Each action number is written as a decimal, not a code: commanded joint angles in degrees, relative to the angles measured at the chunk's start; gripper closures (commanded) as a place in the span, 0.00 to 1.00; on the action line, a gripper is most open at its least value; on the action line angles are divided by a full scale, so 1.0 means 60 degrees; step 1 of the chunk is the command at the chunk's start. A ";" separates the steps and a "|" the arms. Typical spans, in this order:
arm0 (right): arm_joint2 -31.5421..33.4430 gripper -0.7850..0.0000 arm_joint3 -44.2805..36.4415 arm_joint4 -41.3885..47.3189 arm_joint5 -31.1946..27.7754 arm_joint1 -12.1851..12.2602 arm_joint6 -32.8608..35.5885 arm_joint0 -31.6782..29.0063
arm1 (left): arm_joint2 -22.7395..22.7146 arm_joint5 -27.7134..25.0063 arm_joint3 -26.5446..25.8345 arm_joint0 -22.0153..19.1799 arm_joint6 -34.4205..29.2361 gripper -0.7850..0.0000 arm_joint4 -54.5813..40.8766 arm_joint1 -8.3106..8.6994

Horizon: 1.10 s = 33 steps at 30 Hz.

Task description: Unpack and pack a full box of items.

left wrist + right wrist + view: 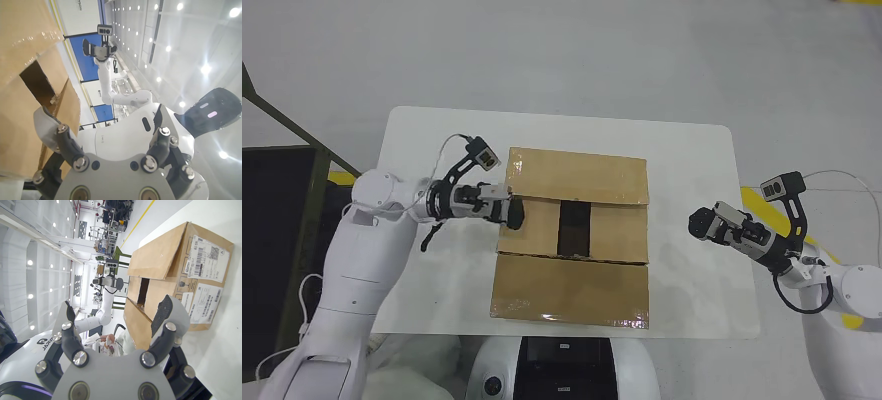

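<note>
A brown cardboard box stands mid-table, its top flaps nearly shut around a dark gap. My left gripper is at the box's left edge, open, with one finger just above a cardboard flap beside the gap. Nothing is held in it. My right gripper hovers over bare table to the right of the box, apart from it. Its fingers stand wide open with nothing between them, facing the box's labelled side. The box's contents are hidden.
The white table has free strips left and right of the box; its front edge runs close to the box. A dark stand sits off the table's left side.
</note>
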 commanded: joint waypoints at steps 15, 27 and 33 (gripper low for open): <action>0.0000 0.00 0.0000 0.0000 0.0000 0.0000 0.0000 0.0000 | 0.0712 0.0562 0.0624 0.0052 -0.0075 0.00 0.0148 0.0298; 0.0000 0.00 0.0000 0.0000 0.0000 0.0000 0.0000 0.0000 | 0.0748 0.0491 0.1392 -0.0444 0.0103 0.00 -0.0006 0.0329; 0.0000 0.00 0.0000 0.0000 0.0000 0.0000 0.0000 0.0000 | 0.0698 0.0377 0.1363 -0.0721 0.0323 0.00 -0.0307 0.0312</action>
